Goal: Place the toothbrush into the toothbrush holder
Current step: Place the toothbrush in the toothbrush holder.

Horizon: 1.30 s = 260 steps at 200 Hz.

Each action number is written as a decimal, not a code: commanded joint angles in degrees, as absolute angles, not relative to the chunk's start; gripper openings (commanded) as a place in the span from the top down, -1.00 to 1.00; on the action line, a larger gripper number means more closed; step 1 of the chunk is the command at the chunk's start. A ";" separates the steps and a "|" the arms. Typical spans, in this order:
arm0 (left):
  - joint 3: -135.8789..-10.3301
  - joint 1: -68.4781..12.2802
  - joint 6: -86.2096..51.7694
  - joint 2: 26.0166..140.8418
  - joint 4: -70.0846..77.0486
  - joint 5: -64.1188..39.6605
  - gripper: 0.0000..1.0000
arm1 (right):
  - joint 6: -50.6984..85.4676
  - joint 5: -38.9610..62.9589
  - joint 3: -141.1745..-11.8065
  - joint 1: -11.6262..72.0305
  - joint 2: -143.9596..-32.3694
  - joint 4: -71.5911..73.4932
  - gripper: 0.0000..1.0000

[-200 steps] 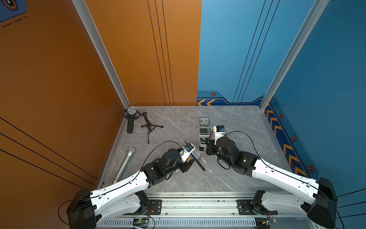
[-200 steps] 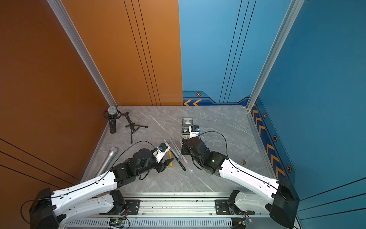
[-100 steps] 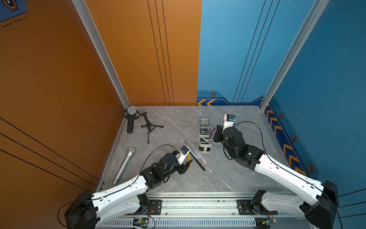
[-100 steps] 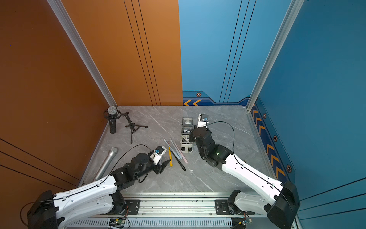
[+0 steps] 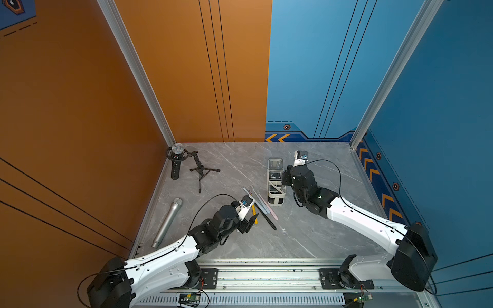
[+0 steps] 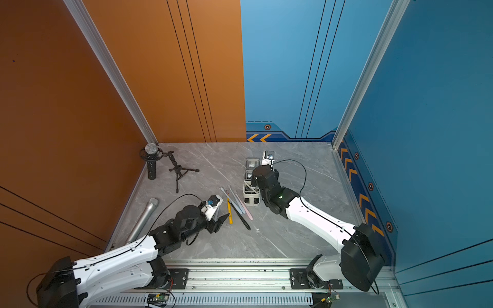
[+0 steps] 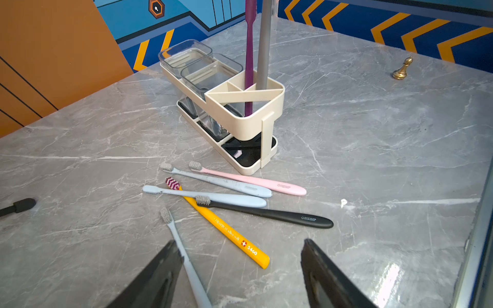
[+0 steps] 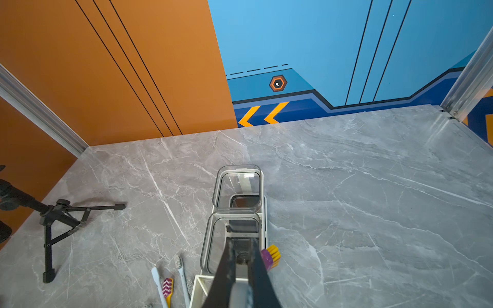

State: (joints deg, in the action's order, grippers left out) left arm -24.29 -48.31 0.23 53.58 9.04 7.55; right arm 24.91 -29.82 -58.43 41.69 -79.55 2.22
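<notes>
While toothbrushes (image 7: 280,216) lie beside the toothbrush holder (image 7: 266,118), a pawn (image 7: 401,70) stands apart

Cream-white toothbrush holder (image 7: 269,106) mid-frame, and there's the purple toothbrush (image 7: 249,53) beside the grey toothbrush (image 7: 262,53)! Lower down: pink toothbrush (image 7: 253,182), black toothbrush (image 7: 266,214), yellow toothbrush (image 7: 229,234) with magenta-and-white zigzag bristles. The table (image 7: 373,133) is grey marble, white-veined. Orange wall (image 7: 53,53) upper left, yellow chevrons (image 7: 416,34) on blue upper right.

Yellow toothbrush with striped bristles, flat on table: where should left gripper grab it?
Grip the yellow toothbrush at its free handle end, from above, jaws across it. It lies flat; a pale blue toothbrush and a black toothbrush cross its neck.
</notes>
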 commanded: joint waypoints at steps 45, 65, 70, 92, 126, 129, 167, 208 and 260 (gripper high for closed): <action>-23.44 -47.26 0.87 53.59 9.55 8.15 -0.49 | 21.68 -29.90 -60.30 42.10 -80.57 6.68 1.00; -23.45 -47.20 0.87 53.74 9.50 8.16 -0.49 | 20.74 -30.23 -60.44 42.71 -79.31 5.96 1.00; -23.44 -47.09 0.81 53.78 9.54 8.24 -0.49 | 20.47 -30.34 -60.62 42.79 -78.98 5.62 1.00; -23.54 -46.99 0.73 54.04 9.52 8.24 -0.50 | 20.29 -31.11 -62.21 42.80 -79.13 2.58 1.00; -23.51 -46.97 0.81 54.49 9.53 8.26 -0.50 | 19.94 -31.11 -62.06 42.93 -78.33 1.75 1.00; -23.55 -46.99 0.85 54.49 9.51 8.32 -0.50 | 19.95 -31.16 -62.04 42.90 -78.09 1.76 1.00; -23.59 -46.95 0.81 54.97 9.54 8.28 -0.50 | 18.45 -31.67 -62.39 43.14 -76.23 2.80 1.00; -23.81 -46.88 0.88 55.50 9.54 8.20 -0.50 | 17.62 -31.64 -63.77 42.64 -78.57 4.21 1.00; -23.77 -46.73 0.87 55.72 9.50 8.43 -0.50 | 17.84 -30.50 -64.26 41.25 -84.64 6.78 1.00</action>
State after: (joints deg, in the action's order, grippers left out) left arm -24.29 -47.59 0.23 55.53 9.28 7.55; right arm 18.79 -30.24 -63.22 41.93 -82.02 4.91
